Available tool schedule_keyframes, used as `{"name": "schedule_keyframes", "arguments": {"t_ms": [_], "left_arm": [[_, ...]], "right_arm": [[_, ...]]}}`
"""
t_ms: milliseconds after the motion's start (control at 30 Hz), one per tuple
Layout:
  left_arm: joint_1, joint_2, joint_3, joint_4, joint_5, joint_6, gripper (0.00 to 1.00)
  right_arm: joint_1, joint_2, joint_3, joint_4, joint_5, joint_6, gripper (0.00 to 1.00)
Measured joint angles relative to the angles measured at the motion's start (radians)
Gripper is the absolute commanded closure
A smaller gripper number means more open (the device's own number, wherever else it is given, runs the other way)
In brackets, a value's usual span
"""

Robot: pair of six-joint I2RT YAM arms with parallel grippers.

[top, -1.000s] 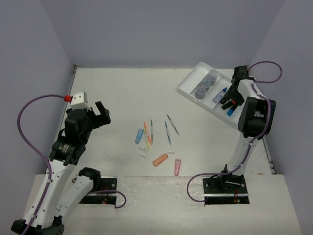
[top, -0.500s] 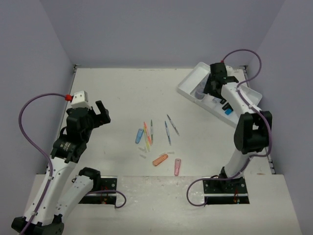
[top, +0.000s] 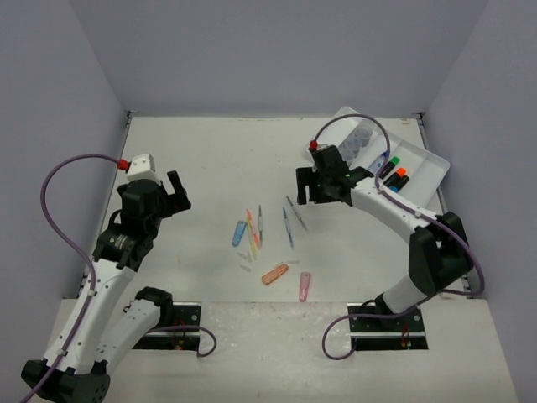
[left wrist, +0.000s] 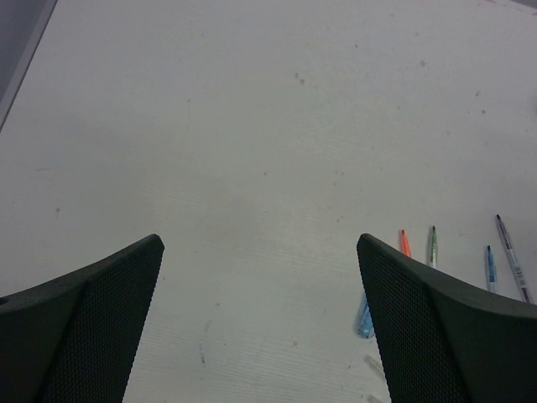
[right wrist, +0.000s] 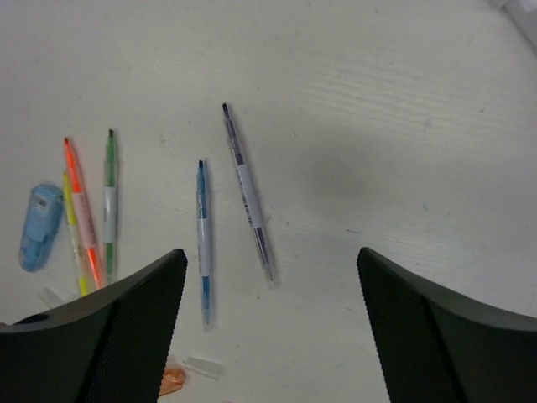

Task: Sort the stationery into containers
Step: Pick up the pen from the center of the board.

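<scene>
Two end effectors hang spread and empty; the right end effector (top: 304,186) should straddle the dark pen (right wrist: 247,193) at its 12 o'clock crosswise, mid-barrel.

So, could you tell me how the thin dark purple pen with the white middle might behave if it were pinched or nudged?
The thin dark purple pen looks slim and round, so a sideways nudge would probably roll it on the smooth white table. It seems light and stiff, likely lifting without bending. Lying flat, it gives little height to pinch.
</scene>
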Motion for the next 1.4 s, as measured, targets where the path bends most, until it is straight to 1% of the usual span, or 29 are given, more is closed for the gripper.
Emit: {"name": "schedule_keyframes", "arguments": {"t_ms": [33,67,167,300,400,633,933,1033,1267,1300,1333,1367,1400], "left_arm": [[0.0,0.003,0.0,0.0,0.001,0.0,0.0],[0.0,0.006,0.0,0.0,0.002,0.0,0.0],[0.0,0.017,0.0,0.001,0.012,0.0,0.0],[0.0,0.034,0.0,0.001,0.027,0.0,0.0],[0.0,0.044,0.0,0.001,0.036,0.001,0.0],[0.0,0.041,0.0,0.001,0.041,0.001,0.0],[0.0,0.028,0.0,0.001,0.046,0.001,0.0],[0.0,0.025,0.0,0.001,0.047,0.001,0.0],[0.0,0.018,0.0,0.001,0.048,0.001,0.0],[0.0,0.017,0.0,0.001,0.048,0.001,0.0],[0.0,0.015,0.0,0.001,0.047,0.001,0.0],[0.0,0.014,0.0,0.001,0.047,0.001,0.0],[0.0,0.012,0.0,0.001,0.047,0.001,0.0]], "right_arm": [[0.018,0.039,0.004,-0.01,0.003,-0.006,0.41],[0.034,0.078,0.01,-0.022,0.006,-0.013,0.42],[0.061,0.189,0.042,-0.068,0.037,-0.025,0.55],[0.064,0.287,0.097,-0.119,0.068,-0.042,0.59],[0.068,0.327,0.139,-0.143,0.074,-0.054,0.6],[0.091,0.361,0.176,-0.163,0.072,-0.068,0.61],[0.119,0.43,0.239,-0.183,0.064,-0.078,0.67],[0.124,0.455,0.264,-0.194,0.061,-0.08,0.74],[0.124,0.519,0.321,-0.219,0.054,-0.086,0.8],[0.124,0.523,0.326,-0.225,0.05,-0.086,0.85],[0.124,0.528,0.334,-0.233,0.047,-0.087,0.97],[0.124,0.534,0.343,-0.241,0.044,-0.087,1.0],[0.124,0.537,0.348,-0.246,0.041,-0.089,1.0]]}}
